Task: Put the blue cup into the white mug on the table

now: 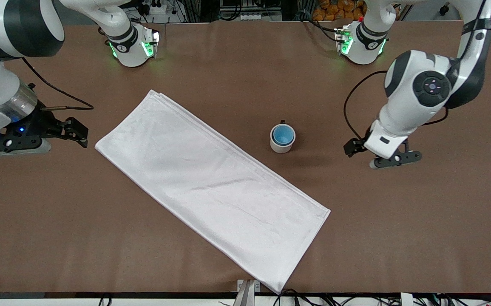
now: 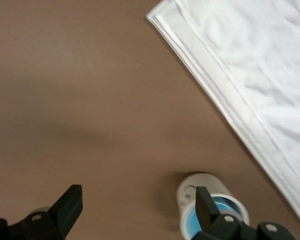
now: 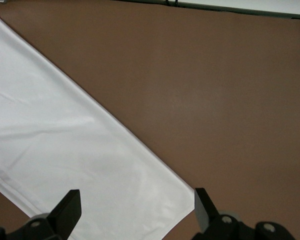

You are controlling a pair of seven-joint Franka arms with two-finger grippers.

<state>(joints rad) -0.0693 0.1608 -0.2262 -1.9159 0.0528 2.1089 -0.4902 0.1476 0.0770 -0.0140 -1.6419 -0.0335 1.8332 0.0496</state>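
The blue cup (image 1: pixel 282 135) sits inside the white mug (image 1: pixel 280 148), which stands upright on the brown table (image 1: pixel 398 233) beside the white cloth. The mug's black handle points toward the robots' bases. My left gripper (image 1: pixel 377 154) is open and empty, over bare table beside the mug toward the left arm's end. In the left wrist view the mug (image 2: pixel 197 186) with the blue cup (image 2: pixel 230 206) shows by one finger of the left gripper (image 2: pixel 138 196). My right gripper (image 1: pixel 81 134) is open and empty by the cloth's corner at the right arm's end, and also shows in the right wrist view (image 3: pixel 136 197).
A long white folded cloth (image 1: pixel 211 182) lies diagonally across the middle of the table; it also shows in the left wrist view (image 2: pixel 260 65) and the right wrist view (image 3: pixel 65 140). The two arm bases stand along the table's edge farthest from the front camera.
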